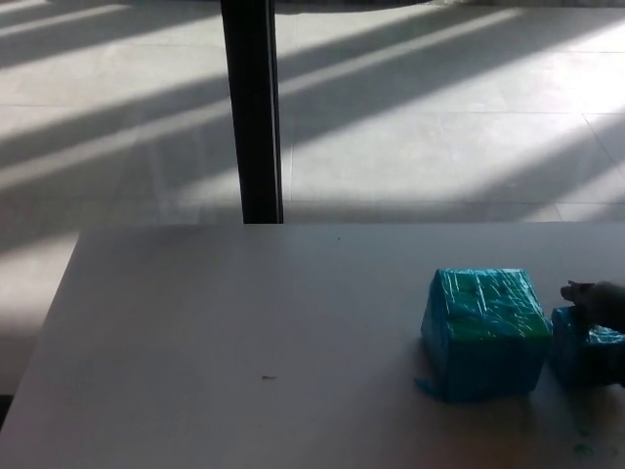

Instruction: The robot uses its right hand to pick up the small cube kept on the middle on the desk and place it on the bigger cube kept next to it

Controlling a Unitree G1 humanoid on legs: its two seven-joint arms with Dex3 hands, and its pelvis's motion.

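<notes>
A big cube point(485, 332) wrapped in blue-green tape sits on the white desk point(244, 342) at the right. Just to its right, at the picture's edge, is the small blue cube point(584, 352), partly cut off by the frame. My right hand point(598, 298) shows only as a dark finger over the small cube's top; most of the hand lies outside the picture, and whether it grips the cube cannot be told. My left hand does not show.
A black post point(252, 107) stands behind the desk's far edge, over a tiled floor striped with sunlight. A small dark speck point(268, 377) lies on the desk's middle.
</notes>
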